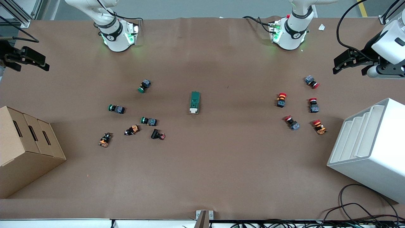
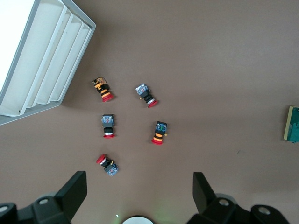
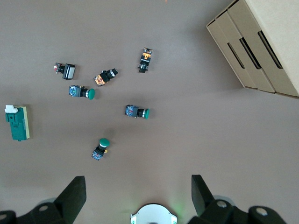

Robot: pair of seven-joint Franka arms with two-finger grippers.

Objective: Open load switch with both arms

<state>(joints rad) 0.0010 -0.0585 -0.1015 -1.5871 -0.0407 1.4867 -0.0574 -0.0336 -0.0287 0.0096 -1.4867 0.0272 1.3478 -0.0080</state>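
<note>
Left gripper (image 2: 139,191): fingers (image 2: 74,186) standing wide apart and holding nothing, hovering high over the left arm's end of the table (image 1: 221,164), above a cluster of five red-capped push buttons (image 2: 157,133). With the cluster taken as the dial centre in the front view, a white slotted rack (image 1: 370,148) is lying at about 4 o'clock. Right gripper (image 3: 138,189): fingers (image 3: 74,189) likewise spread and empty, hanging over the right arm's end, above three green-capped push buttons (image 3: 136,112) and three darker switch parts (image 3: 105,77). A cardboard box (image 1: 25,145) with three slots is sitting at about 8 o'clock from that group in the front view. Both arms are waiting raised. Load switch (image 1: 194,102): lying flat at mid-table between the two clusters, untouched, well apart from both grippers, its white end pointing toward 6 o'clock in the front view, nearer the front camera than its green body.
</note>
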